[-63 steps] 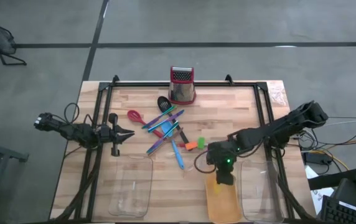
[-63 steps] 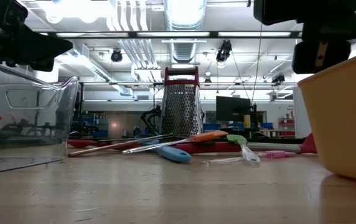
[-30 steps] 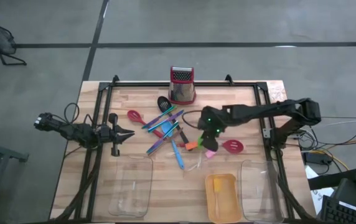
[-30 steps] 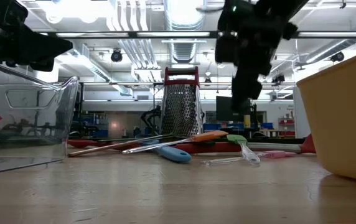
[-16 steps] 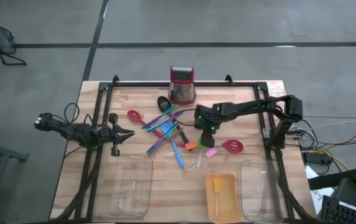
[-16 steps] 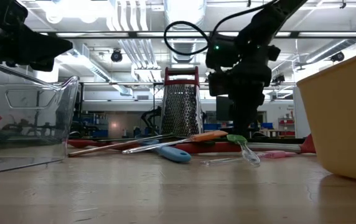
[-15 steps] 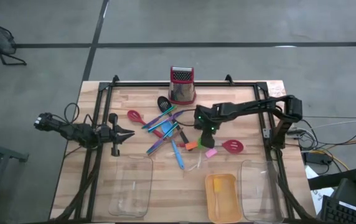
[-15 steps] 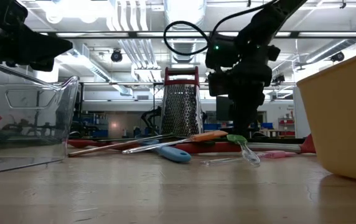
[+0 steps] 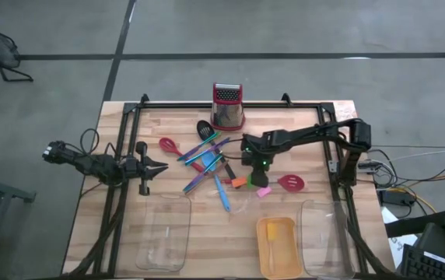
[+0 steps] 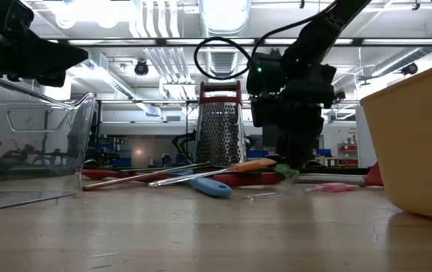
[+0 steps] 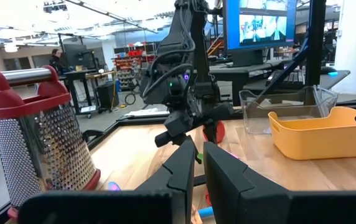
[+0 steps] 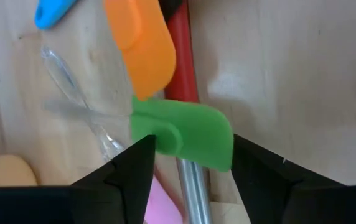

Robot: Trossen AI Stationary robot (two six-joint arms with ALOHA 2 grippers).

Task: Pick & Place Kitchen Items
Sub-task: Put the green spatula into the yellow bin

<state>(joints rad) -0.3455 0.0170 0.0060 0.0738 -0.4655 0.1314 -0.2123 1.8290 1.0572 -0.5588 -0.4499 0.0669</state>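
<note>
A pile of long-handled utensils point(image 9: 207, 159) lies at mid table: a red spoon point(image 9: 168, 145), a black slotted spoon point(image 9: 204, 128), thin coloured sticks, a blue-handled one point(image 9: 222, 193). A green spatula head point(image 12: 187, 134) on a clear handle lies flat beside an orange head point(image 12: 144, 50) and a red handle. My right gripper point(image 12: 193, 168) is open, pointing down, one finger on each side of the green head point(image 9: 251, 178); it also shows low over the table point(image 10: 295, 162). My left gripper point(image 9: 162, 166) is shut at the table's left side, level, above the table.
A metal grater with a red top point(image 9: 227, 106) stands at the far edge. An orange tray point(image 9: 277, 245) sits at the near edge between two clear trays point(image 9: 164, 233) point(image 9: 320, 237). A pink piece point(image 9: 263, 190) and a red spoon point(image 9: 291, 183) lie right of the pile.
My right gripper has gone a little toward the table's left edge and down onto the pile, coming to stand low over the green spatula head.
</note>
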